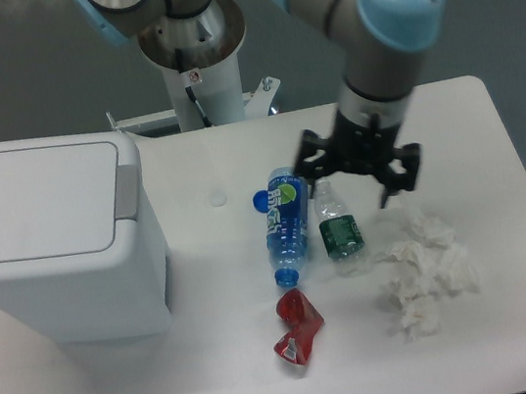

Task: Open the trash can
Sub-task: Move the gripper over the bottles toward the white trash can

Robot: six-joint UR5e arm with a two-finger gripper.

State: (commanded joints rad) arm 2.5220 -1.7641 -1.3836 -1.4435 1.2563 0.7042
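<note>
Lid down on the trash can [52,243], and my gripper [359,175] is hanging over the bottles with its fingers spread wide, gripping nothing.

I am seeing the trash can sitting at the left edge of the table [509,249], its flat white lid lying closed and the grey push tab [126,192] facing the middle of the table. My gripper is pointing down above the top of the clear bottle with the green label [339,228], well apart from the trash can. The blue bottle [287,220] is lying just beside the clear one, the crushed red can [297,327] near its cap, and the crumpled white tissue [423,272] to the right.
</note>
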